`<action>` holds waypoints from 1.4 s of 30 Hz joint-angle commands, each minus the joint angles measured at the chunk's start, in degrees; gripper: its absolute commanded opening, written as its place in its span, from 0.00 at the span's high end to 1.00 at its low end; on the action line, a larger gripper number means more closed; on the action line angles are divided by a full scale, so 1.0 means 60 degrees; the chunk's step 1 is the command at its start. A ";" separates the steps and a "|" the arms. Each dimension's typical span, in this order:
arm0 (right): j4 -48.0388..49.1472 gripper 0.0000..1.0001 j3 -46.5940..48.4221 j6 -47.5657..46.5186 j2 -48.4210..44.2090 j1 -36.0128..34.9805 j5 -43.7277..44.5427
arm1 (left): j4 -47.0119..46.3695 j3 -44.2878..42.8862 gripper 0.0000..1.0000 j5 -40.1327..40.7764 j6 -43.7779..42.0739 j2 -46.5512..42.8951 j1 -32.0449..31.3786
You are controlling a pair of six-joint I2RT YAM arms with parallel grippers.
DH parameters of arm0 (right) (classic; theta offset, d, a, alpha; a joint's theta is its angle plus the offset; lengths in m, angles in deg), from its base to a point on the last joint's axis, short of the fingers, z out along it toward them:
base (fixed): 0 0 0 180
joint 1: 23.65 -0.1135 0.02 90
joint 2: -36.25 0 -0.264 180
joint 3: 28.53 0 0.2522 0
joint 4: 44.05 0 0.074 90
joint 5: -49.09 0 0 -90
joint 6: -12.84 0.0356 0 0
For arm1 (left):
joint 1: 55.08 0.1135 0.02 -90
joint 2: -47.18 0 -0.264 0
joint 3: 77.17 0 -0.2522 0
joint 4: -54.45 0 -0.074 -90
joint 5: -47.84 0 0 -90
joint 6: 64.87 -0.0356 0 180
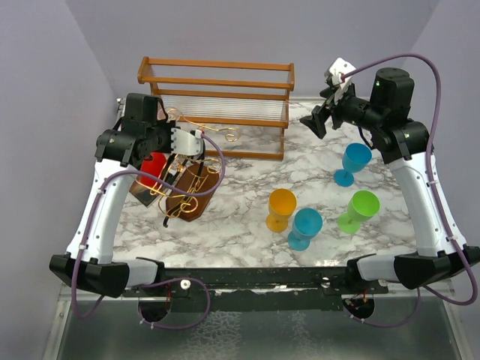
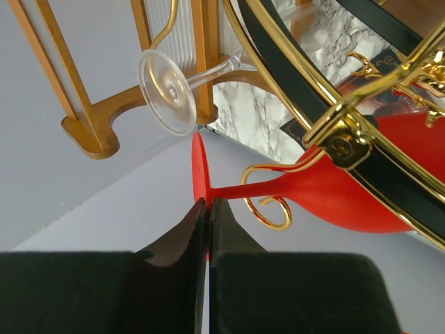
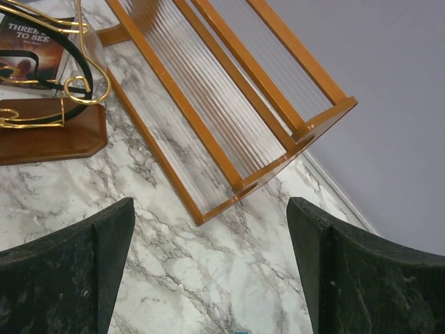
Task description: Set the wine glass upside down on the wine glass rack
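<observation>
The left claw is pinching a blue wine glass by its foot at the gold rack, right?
Not quite: the wine glass is red, not blue. The left wrist view shows the left claw pinching its foot at the gold rack.

1. The left fingers (image 2: 174, 247) press together on the red wine glass (image 2: 334, 198), gripping its foot.
2. The glass hangs upside down at a tilt, and its stem passes through a curled gold loop of the wine glass rack (image 2: 345, 144).
3. A clear glass (image 2: 167, 90) shows its round foot just beside a post of the wooden frame (image 2: 90, 118).
4. The marbled surface (image 2: 254, 118) shows behind them.
</observation>
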 commanded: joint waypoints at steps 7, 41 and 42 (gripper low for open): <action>0.0085 0.10 -0.0152 -0.0082 -0.0267 0.0004 0.0004 | -0.0885 0.0614 0.99 0.1024 -0.0585 0.0173 -0.0159; -0.0007 0.09 -0.0186 -0.0162 -0.0123 0.0004 -0.0098 | 0.0143 0.0575 0.93 0.1023 0.0366 -0.0402 -0.0203; 0.0007 0.09 -0.0218 -0.0189 -0.0146 0.0004 -0.0034 | 0.0143 0.0594 0.93 0.0954 0.0366 -0.0389 -0.0203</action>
